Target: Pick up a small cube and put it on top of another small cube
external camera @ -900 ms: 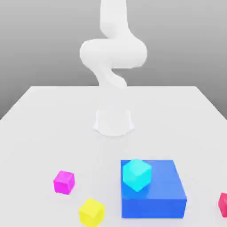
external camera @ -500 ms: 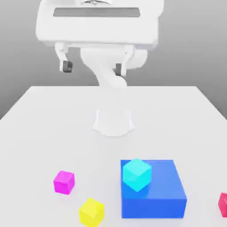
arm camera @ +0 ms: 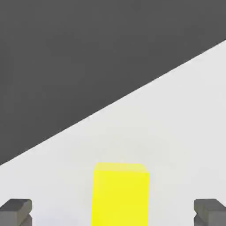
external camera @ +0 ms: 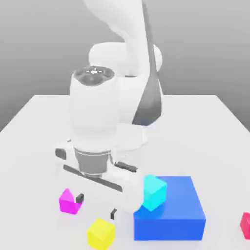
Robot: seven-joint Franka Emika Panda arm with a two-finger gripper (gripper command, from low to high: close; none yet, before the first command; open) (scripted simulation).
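In the exterior view the end effector (external camera: 96, 206), jaws wide and empty, is at 12 o'clock from the yellow cube (external camera: 101, 234) on the counter (external camera: 29, 161), its 2 fingers apparently turned to straddle that cube's sides.

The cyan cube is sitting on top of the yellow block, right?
Not quite: the block under the cyan cube is blue, as the exterior view shows. The cyan cube is indeed sitting on top of it.
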